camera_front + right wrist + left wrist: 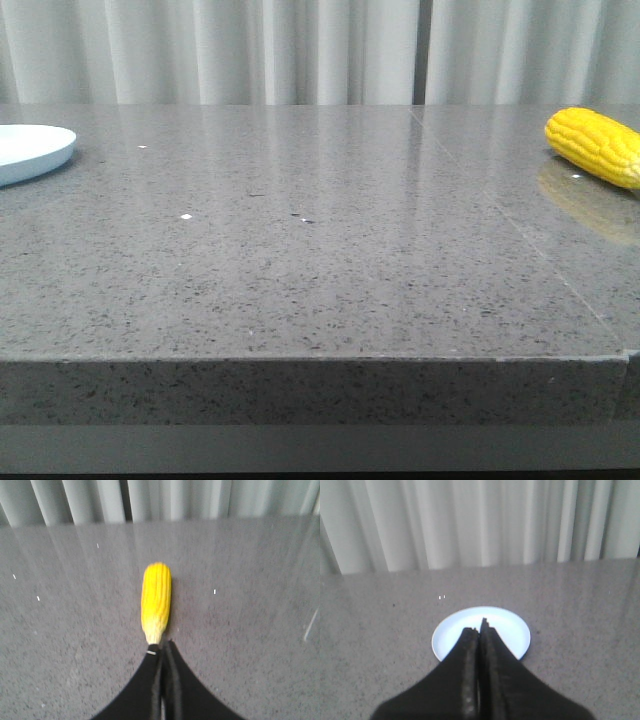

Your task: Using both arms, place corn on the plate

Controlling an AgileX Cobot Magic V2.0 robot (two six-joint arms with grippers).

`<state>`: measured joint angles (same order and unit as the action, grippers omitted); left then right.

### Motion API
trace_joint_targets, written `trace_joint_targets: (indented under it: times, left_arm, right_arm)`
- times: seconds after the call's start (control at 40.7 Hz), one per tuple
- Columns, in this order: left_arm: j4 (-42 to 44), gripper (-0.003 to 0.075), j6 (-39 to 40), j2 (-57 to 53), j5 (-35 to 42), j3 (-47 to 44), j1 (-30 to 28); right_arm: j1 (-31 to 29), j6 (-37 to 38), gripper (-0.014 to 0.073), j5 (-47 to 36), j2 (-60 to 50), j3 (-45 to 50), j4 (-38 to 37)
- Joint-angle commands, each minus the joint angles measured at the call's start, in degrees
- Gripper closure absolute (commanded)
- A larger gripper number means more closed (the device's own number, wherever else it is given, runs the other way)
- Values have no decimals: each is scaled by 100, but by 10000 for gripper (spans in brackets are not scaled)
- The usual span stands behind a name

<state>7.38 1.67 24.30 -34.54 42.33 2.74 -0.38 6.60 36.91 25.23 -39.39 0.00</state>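
While the front view shows only the plate (30,150) and the corn (597,145) at opposite edges of the grey table (320,260), each wrist view adds a hand. The left hand (480,627), fingers pressed together and empty, hangs over the plate's near rim. The right hand (162,647), likewise closed and empty, sits just short of the corn's pale tip.
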Motion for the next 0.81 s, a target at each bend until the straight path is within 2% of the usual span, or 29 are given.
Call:
trace_joint_targets:
  times: [0.0,0.344,0.418,0.491,0.54,0.565,0.614,0.663,0.712,0.786]
  left_arm:
    - [16,741,40,360,246,178,1]
    - [8,741,40,1078,248,178,1]
    - [8,740,40,1166,248,178,1]
    - [8,736,40,1250,237,178,1]
    - [8,708,40,1308,237,178,1]
    - [8,686,40,1319,237,178,1]
    - [8,616,40,1364,237,178,1]
    - [8,512,40,1363,237,178,1]
    - [34,411,40,1372,248,178,1]
    - [72,286,-1,1388,248,178,1]
  right_arm:
    - [-25,-15,661,-363,374,-191,-69]
    - [-25,-22,654,-381,1230,-191,-142]
    - [-25,-30,608,-375,1314,-191,-222]
    - [-25,-109,502,-362,1379,-191,-244]
    - [-25,-121,371,-362,1430,-191,-244]
    - [-25,-121,333,-368,1436,-191,-244]
    - [-25,-121,174,-372,1435,-191,-244]
    - [-25,-121,59,-372,1435,-191,-244]
    - [-25,-121,-20,-372,1435,-191,-244]
    - [-25,-121,-73,-390,1435,-191,-244]
